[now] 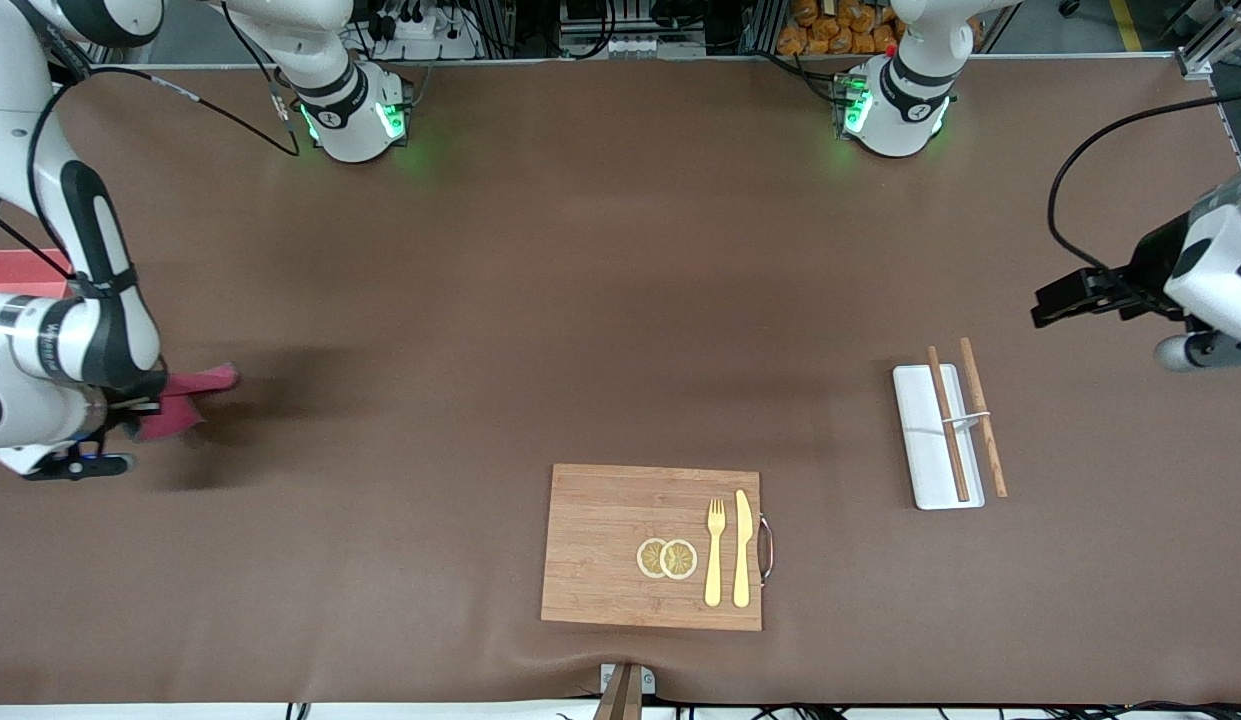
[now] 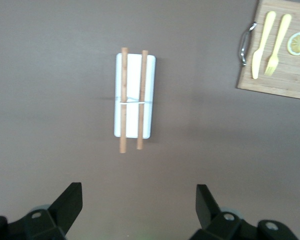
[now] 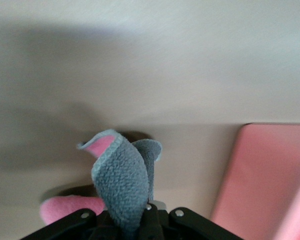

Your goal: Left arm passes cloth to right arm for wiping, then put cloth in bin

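Note:
The cloth, crimson-pink with a dark grey side, hangs bunched from my right gripper, which is shut on it just above the table at the right arm's end. In the right wrist view the grey fold of the cloth rises from the closed right gripper. Close beside it shows a pink wall of the bin. The bin is mostly hidden by the right arm. My left gripper waits open and holds nothing, above the table at the left arm's end; its fingers stand wide apart.
A flat white tray with wooden chopsticks lies below the left gripper, also seen as the tray from the left wrist. A wooden board carries a fork, a knife and lemon slices, near the front camera.

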